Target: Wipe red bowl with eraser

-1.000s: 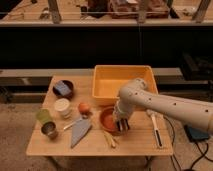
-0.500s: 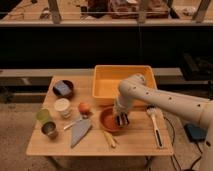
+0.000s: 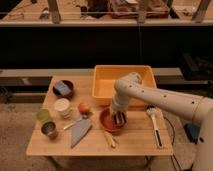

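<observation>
Pincer (image 3: 119, 118) down inside the red bowl (image 3: 111, 121), pinching the eraser (image 3: 120, 119) against its floor just in front of the yellow tub (image 3: 123, 82); keep light downward pressure, sweep in circles, don't shove the bowl off the worktop (image 3: 135, 141).

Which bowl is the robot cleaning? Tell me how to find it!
Find the big yellow tub at the back of the wooden table. Just in front of it sits the red bowl, with the robot's claw reaching into it. It is orange-red, unlike the dark purple bowl far left.
</observation>
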Controlling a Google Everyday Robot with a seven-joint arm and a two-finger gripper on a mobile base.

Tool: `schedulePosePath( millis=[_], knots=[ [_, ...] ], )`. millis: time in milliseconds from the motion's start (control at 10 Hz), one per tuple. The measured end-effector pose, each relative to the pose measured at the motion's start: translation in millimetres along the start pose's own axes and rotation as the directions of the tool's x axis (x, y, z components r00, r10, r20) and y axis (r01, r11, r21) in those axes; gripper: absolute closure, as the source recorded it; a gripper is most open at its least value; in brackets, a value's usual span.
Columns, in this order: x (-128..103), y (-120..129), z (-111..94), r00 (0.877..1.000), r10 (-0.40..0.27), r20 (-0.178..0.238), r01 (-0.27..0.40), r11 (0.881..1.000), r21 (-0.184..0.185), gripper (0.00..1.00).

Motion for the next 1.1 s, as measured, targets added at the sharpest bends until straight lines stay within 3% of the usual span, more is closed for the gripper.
schedulePosePath(
  millis=[600,1100],
  knots=[
    [-2,-46,-2,0.995,-0.098,-0.008,0.098,0.994,0.041,1.00],
    [-22,-62,-1,0.990,-0.142,-0.001,0.141,0.986,0.093,1.00]
  ],
)
